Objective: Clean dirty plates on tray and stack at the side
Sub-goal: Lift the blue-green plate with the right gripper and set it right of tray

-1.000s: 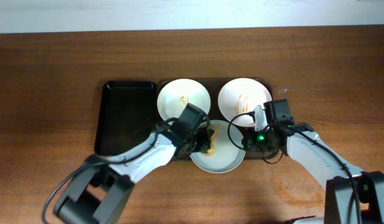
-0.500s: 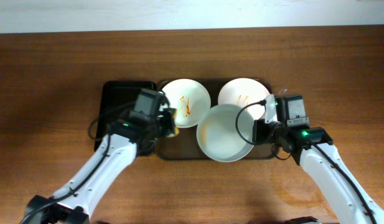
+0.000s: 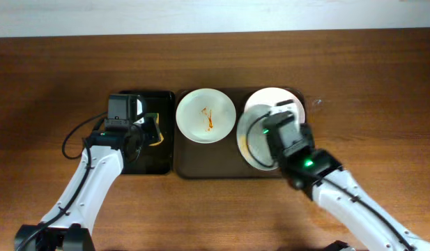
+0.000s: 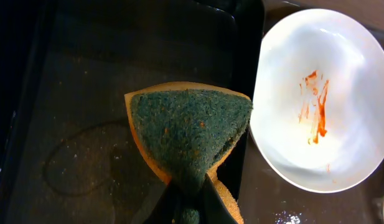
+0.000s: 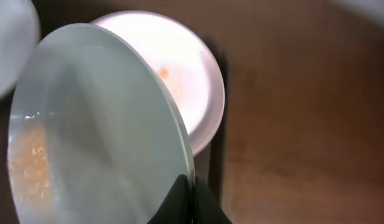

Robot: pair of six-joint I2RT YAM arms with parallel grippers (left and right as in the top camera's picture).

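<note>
My right gripper [image 3: 270,141] is shut on the rim of the pale grey-green plate [image 3: 249,143] and holds it tilted above the right end of the dark brown tray [image 3: 208,162]. In the right wrist view the jaws [image 5: 190,193] pinch that plate [image 5: 98,124], which has a faint orange smear. Partly under it lies a white plate [image 3: 274,103] with sauce [image 5: 179,68]. Another white plate [image 3: 205,115] with orange streaks lies at the tray's left [image 4: 322,99]. My left gripper [image 3: 150,130] is shut on a green and yellow sponge [image 4: 188,130].
A smaller black tray [image 3: 148,162] lies left of the brown tray, and the sponge hangs over its right side [image 4: 73,93]. Brown wooden table [image 3: 368,84] lies all round. A pale wall strip runs along the far edge.
My left arm has carried the sponge left, from the grey-green plate to over the black tray. My right gripper has lifted and tilted the grey-green plate and moved it right, over the right white plate.
</note>
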